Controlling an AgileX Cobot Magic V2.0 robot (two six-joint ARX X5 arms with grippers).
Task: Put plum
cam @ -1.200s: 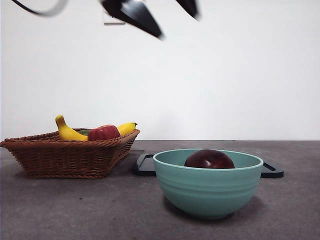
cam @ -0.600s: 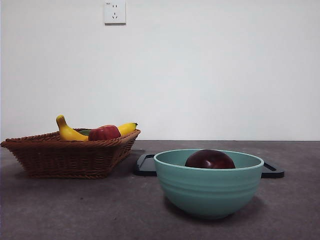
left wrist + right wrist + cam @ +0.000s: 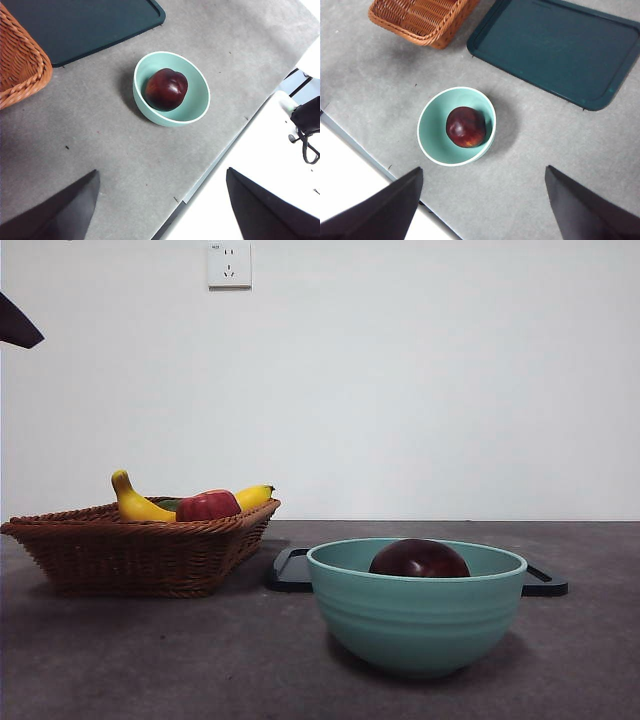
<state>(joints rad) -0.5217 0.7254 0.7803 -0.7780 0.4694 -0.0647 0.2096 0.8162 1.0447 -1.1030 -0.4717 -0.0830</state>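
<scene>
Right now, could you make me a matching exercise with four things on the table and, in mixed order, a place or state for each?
Things:
1. plum
2. banana
3. tray
4. bowl

Places or states:
A. lies in the basket
B. flat, with nothing on it
C. rests inside the bowl
D. stands on the table, in front of the tray

Pairs: 1-C, 2-A, 3-B, 4-D

Front cam: low, table height, level toward the wall, teal bowl [image 3: 416, 605] close and large. Both wrist cams: high up, looking down from opposite sides. All three share the bowl, wicker basket [image 3: 140, 550] and dark tray [image 3: 560, 47].
</scene>
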